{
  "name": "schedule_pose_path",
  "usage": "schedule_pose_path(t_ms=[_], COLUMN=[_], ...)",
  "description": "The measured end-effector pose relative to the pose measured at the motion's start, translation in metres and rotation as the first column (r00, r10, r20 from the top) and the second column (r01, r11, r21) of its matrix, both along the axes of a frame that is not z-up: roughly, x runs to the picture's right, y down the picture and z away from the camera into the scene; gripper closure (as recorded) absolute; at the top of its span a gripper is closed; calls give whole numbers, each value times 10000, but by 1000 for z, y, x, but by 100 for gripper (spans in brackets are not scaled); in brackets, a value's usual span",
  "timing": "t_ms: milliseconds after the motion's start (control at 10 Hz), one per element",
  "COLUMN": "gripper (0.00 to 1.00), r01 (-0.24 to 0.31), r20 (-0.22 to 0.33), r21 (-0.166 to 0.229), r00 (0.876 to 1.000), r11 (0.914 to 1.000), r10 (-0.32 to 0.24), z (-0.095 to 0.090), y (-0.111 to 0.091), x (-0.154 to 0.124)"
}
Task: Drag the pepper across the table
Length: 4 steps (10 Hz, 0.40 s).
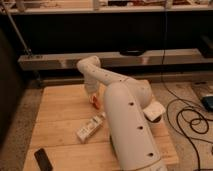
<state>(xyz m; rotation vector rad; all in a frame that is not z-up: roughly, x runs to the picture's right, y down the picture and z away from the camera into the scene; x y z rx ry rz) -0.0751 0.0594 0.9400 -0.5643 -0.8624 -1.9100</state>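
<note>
The small orange-red pepper (pixel 95 102) lies on the light wooden table (pixel 60 112), in the middle of its far half. My gripper (pixel 92 95) hangs down from the white arm (pixel 131 125) and sits right on top of the pepper, covering its upper part. The arm comes in from the bottom right and hides much of the table's right side.
A white bottle (pixel 90 128) lies on its side in front of the pepper. A flat black object (pixel 44 159) lies at the near left corner. A grey metal shelf (pixel 125 59) runs behind the table. Black cables (pixel 192 120) lie on the floor at the right.
</note>
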Motion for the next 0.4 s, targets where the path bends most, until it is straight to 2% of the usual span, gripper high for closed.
schedule_pose_path(t_ms=[400], gripper=[100], r01=[261], r20=[374], r21=[-108], r00=[9990], r11=[9996], r10=[-257], z=[-8], y=[6], x=[-14])
